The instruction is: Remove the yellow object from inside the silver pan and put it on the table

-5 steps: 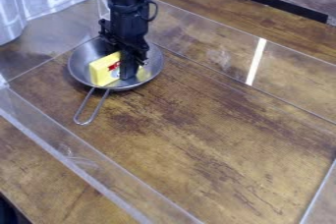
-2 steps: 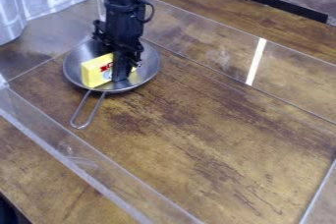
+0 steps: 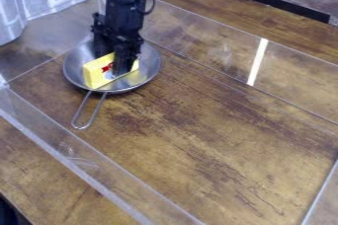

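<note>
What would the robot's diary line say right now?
gripper: over silver pan | yellow object: in pan, tilted | table: no block yet

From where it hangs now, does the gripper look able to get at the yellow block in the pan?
Probably yes. The gripper hangs right over the pan, pointing down at the yellow block's right end. Nothing else lies in the pan, and its rim is low. Whether the gripper touches the block cannot be told.
</note>
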{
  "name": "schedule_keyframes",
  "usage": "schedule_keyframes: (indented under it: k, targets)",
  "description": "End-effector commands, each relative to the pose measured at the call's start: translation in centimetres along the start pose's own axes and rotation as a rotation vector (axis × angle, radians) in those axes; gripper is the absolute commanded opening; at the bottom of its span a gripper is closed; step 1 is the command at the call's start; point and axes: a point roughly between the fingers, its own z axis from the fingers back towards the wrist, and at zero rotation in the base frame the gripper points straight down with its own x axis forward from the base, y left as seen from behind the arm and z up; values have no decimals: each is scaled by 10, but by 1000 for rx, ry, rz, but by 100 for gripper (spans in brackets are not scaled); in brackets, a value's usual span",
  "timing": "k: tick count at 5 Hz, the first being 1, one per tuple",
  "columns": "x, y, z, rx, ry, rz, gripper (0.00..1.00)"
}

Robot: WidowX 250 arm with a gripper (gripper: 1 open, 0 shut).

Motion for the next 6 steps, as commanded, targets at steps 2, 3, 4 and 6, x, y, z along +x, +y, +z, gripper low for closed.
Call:
schedule_keyframes:
  k: [2,3,4,6]
  targets:
    - [-2,21,39,46,-92,51,0]
    - [-2,22,40,45,-92,56,100]
    - [-3,24,41,44,-92,62,0]
    - [-4,26,42,43,-93,73,100]
